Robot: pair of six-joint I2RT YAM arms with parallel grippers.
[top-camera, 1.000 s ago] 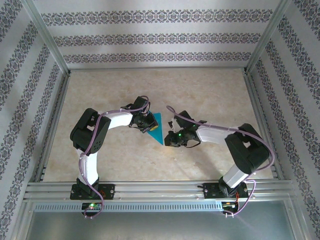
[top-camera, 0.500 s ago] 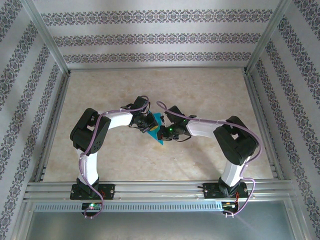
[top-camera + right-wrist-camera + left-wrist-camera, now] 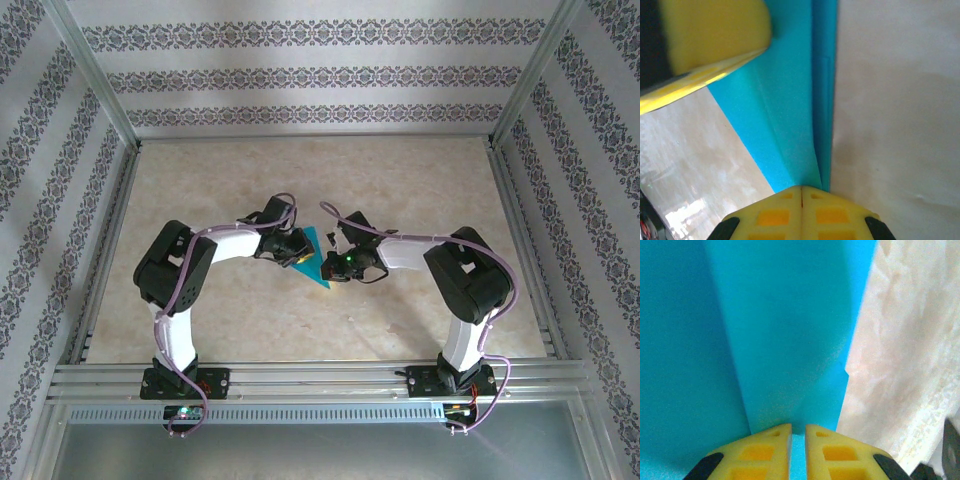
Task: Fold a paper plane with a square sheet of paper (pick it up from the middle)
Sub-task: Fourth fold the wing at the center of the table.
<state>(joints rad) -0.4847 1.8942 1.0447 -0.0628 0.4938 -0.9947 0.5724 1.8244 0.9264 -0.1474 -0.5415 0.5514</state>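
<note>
The teal paper (image 3: 312, 240) lies mid-table, folded into a narrow pointed shape, with both grippers meeting on it. My left gripper (image 3: 299, 255) sits on its left side. From the left wrist, the yellow fingertips (image 3: 798, 426) stand a thin slit apart with teal paper (image 3: 790, 340) in the slit, and a crease runs up the sheet. My right gripper (image 3: 334, 266) is at the paper's right edge. Its fingers (image 3: 801, 188) are fully shut, their tips resting on the paper (image 3: 785, 125) beside a raised folded edge. The left gripper's yellow finger (image 3: 715, 30) shows at top left.
The paper rests on a beige marbled tabletop (image 3: 420, 180). Aluminium frame posts and patterned walls (image 3: 300, 75) enclose the table. A metal rail (image 3: 320, 378) carrying both arm bases runs along the near edge.
My right gripper has swung left from beside the paper onto its right edge, with the arm folding inward. My left gripper has stayed on the paper.
</note>
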